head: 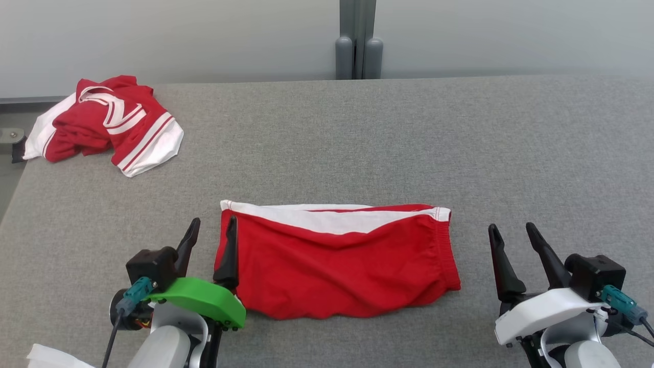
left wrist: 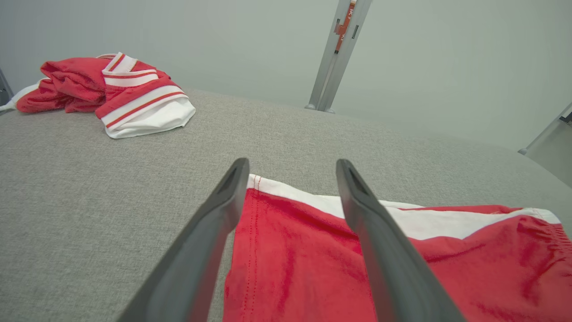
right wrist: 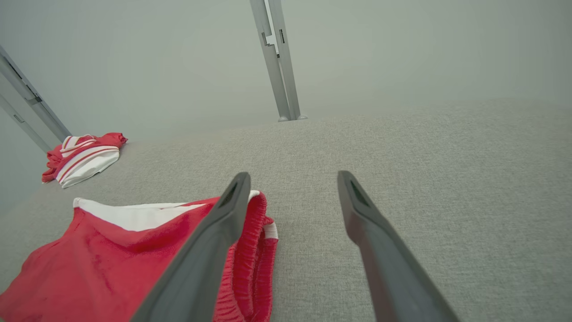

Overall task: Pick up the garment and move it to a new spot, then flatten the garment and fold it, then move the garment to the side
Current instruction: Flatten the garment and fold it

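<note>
Spread and empty, left gripper and right gripper flank the folded shorts, not yet finished; the crumpled garment waits beyond them, leftward.

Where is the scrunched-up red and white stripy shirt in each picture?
Head view: the crumpled red-and-white striped shirt lies at the upper left.
Left wrist view: the shirt is upper left.
Right wrist view: the shirt is small, at the middle left.
Shared landmark: the upright grey metal post, near the top middle.

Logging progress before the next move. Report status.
Left gripper open, at folded red shorts' left edge. Right gripper open, empty. Red-and-white T-shirt crumpled, table's far left corner. Nothing in the way.
</note>
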Robot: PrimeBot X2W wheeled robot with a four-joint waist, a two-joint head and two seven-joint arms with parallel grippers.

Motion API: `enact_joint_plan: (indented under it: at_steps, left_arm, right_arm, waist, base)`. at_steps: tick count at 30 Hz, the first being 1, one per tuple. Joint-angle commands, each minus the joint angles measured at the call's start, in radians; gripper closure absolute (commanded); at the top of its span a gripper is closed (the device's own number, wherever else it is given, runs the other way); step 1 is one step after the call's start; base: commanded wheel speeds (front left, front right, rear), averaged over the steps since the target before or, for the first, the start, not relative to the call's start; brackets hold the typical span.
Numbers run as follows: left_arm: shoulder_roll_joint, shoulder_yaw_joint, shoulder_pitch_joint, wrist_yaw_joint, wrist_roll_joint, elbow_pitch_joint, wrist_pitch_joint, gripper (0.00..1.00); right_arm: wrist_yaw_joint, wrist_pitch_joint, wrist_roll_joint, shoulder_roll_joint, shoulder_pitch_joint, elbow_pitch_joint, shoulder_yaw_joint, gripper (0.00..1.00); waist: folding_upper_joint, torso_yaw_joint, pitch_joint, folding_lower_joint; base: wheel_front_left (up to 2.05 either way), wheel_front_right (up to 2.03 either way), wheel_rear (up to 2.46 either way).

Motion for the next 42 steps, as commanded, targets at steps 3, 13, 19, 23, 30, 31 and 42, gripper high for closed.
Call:
enact_joint_plan:
  at_steps: [3, 13, 19, 23, 30, 31, 42]
  left_arm:
    - [-0.004, 0.008, 0.018, 0.015, 0.021, -0.009, -0.021, 0.0]
    - [-0.017, 0.022, 0.05, 0.039, 0.043, -0.042, -0.041, 0.0]
    - [-0.03, 0.029, 0.049, 0.036, 0.046, -0.037, -0.046, 0.0]
    - [-0.039, 0.03, 0.039, 0.031, 0.05, -0.029, -0.048, 0.0]
    - [-0.045, 0.028, 0.024, 0.024, 0.066, -0.015, -0.048, 0.0]
    - [-0.045, 0.027, 0.022, 0.022, 0.07, -0.013, -0.048, 0.0]
    - [-0.059, 0.009, 0.002, 0.016, 0.087, -0.001, -0.048, 0.0]
  right_arm:
    - [0.0, 0.042, 0.001, -0.002, 0.007, 0.028, -0.006, 0.0]
    - [0.0, 0.245, 0.023, -0.002, -0.101, 0.105, 0.034, 0.0]
    - [0.0, 0.39, 0.035, -0.002, -0.149, 0.183, 0.03, 0.0]
    - [0.0, 0.455, 0.041, -0.009, -0.179, 0.24, 0.018, 0.0]
    - [0.0, 0.546, 0.119, -0.013, -0.229, 0.339, 0.02, 0.0]
    - [0.0, 0.56, 0.135, -0.013, -0.236, 0.352, 0.024, 0.19]
    - [-0.001, 0.578, 0.253, -0.066, -0.341, 0.448, 0.056, 1.0]
  waist:
    - [0.0, 0.004, -0.01, 0.0]
    - [0.0, 0.052, -0.001, 0.0]
    - [0.0, 0.084, 0.013, 0.0]
    - [0.0, 0.098, 0.021, 0.0]
    - [0.0, 0.106, 0.028, 0.0]
    - [0.0, 0.104, 0.029, 0.0]
    - [0.0, 0.067, 0.046, 0.0]
  base:
    - [0.0, 0.0, 0.0]
    - [0.0, 0.0, 0.0]
    - [0.0, 0.0, 0.0]
    - [0.0, 0.0, 0.0]
    - [0.0, 0.0, 0.0]
    - [0.0, 0.0, 0.0]
    - [0.0, 0.0, 0.0]
